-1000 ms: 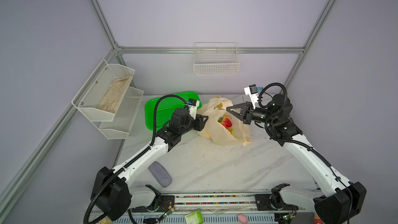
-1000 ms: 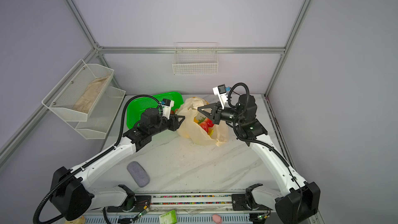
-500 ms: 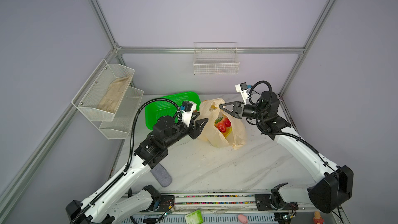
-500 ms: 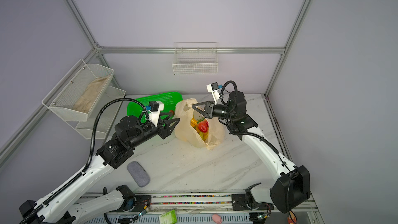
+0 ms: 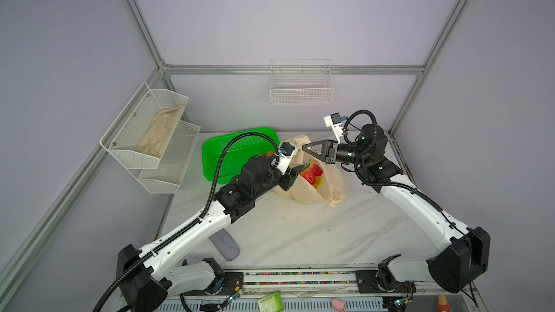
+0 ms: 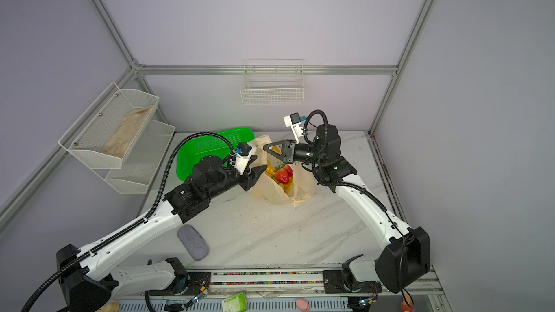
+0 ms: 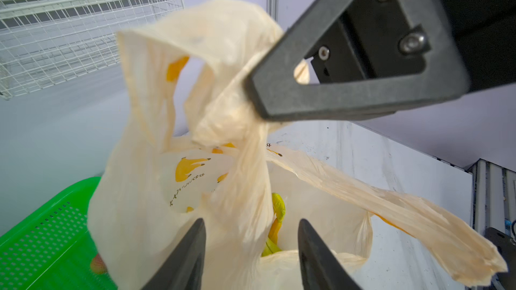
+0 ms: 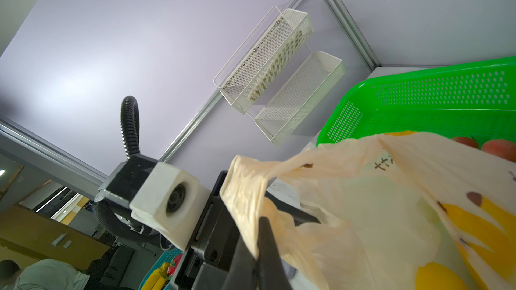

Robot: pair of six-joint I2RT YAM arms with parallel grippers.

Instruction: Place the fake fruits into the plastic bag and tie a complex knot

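Plastic bag (image 5: pixel 309 195), frame centre, contains strawberries (image 5: pixel 312 174). Right gripper (image 5: pixel 304 147), above it, pinches shut on a handle (image 7: pixel 223 107), which hangs between the half-parted, unclamped jaws of the left gripper (image 5: pixel 293 175) at the bag's left.

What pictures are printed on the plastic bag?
Yellow bananas and dark lettering on the pale cream plastic bag, clearest in the left wrist view.

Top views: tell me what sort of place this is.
Probably a robot test cell in a lab: pale panel walls on an aluminium frame, a left arm and right arm based at the front of a marble-look table, and staged props, fake fruits in a plastic bag.
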